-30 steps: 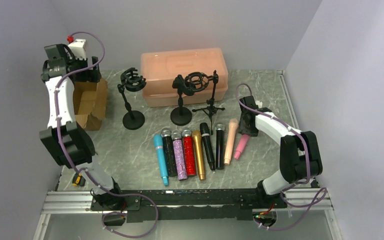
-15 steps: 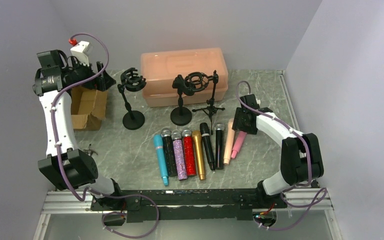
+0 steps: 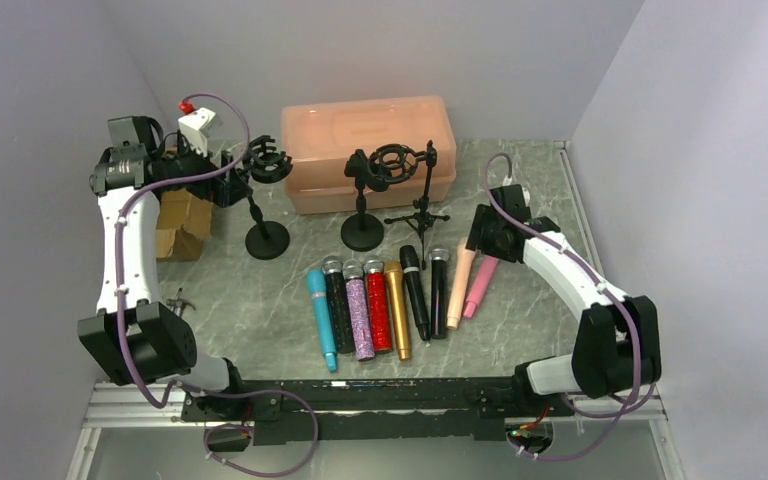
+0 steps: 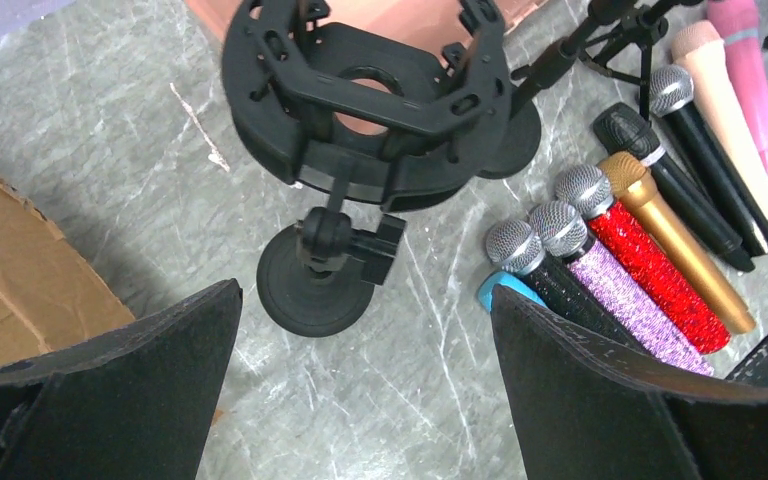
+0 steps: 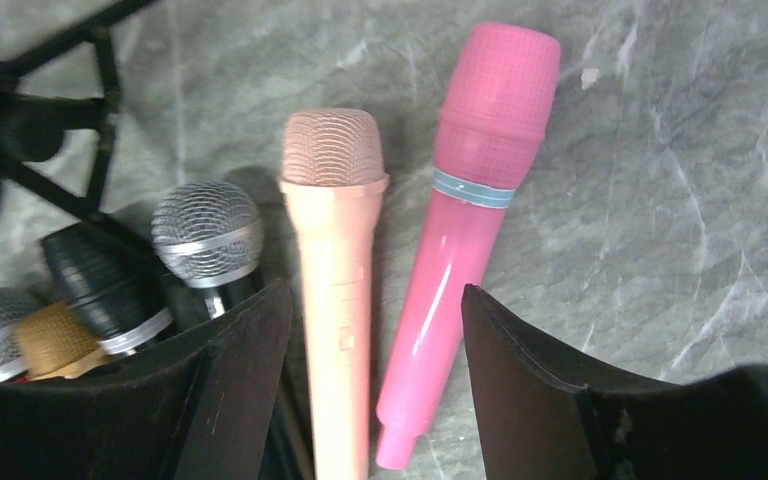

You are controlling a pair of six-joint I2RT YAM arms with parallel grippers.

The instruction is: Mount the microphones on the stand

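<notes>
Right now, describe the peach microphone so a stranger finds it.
Start at the salmon storage box at the table's back; a row of microphones lies before it. The peach microphone is second from the right end, between a black microphone and a pink microphone, and alone is pale peach, head included.
</notes>
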